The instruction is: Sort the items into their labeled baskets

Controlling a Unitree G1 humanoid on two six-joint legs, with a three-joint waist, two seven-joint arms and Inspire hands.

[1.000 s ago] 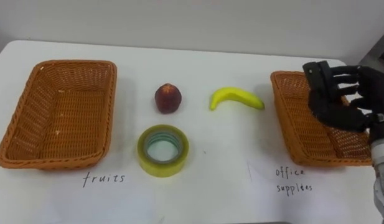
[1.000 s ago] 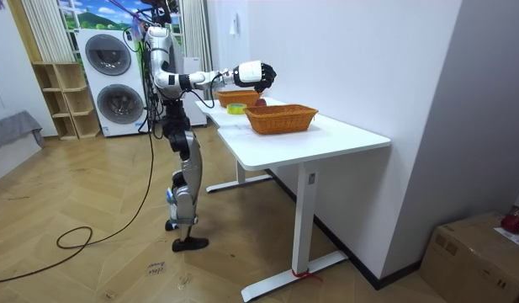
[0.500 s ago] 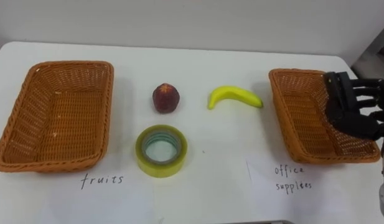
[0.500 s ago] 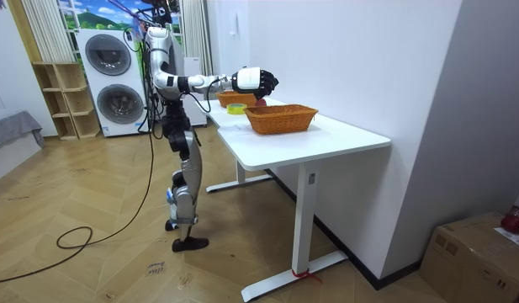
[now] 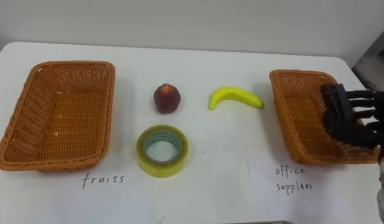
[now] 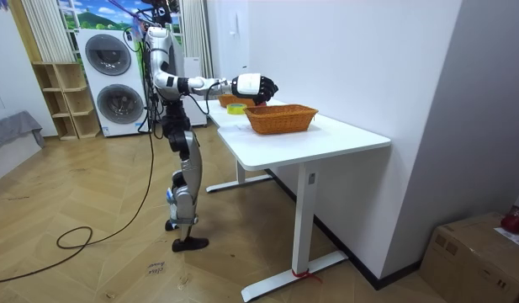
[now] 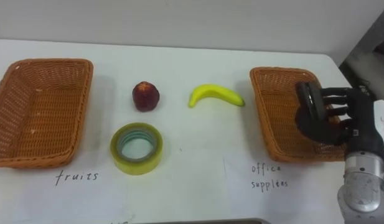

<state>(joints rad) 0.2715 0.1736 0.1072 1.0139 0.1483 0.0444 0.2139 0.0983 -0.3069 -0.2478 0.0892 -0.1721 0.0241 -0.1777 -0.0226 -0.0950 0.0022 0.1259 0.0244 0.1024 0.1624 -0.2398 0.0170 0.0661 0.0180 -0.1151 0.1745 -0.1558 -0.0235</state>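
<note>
Left eye view and right eye view are taken together. The right robot hand is seen at the right side, reached in from the lower right and held over the right part of the right basket. Its dark fingers are nearly closed, and a dark, oblong item is held in them. Whether the basket is touched cannot be told. No item is seen lying on the woven bottom that shows beside the robot hand.

Just left of that basket, and apart from it, the banana is laid on the white tabletop with its curve arched away from the robot. Further left of the robot hand, the red fruit is set on the tabletop, level with the banana. Nearer the robot than the red fruit, the tape roll is laid flat with its hole facing up, and nothing is touched by it. Farthest from the robot hand, at the opposite end, the left basket is placed; nothing is held in it. Handwritten words are marked on the tabletop along the near side of each basket.

In the room view, the robot is seen standing upright at the long edge of the tabletop, with its right arm stretched out level over it. Two washing machines are stacked behind it.
</note>
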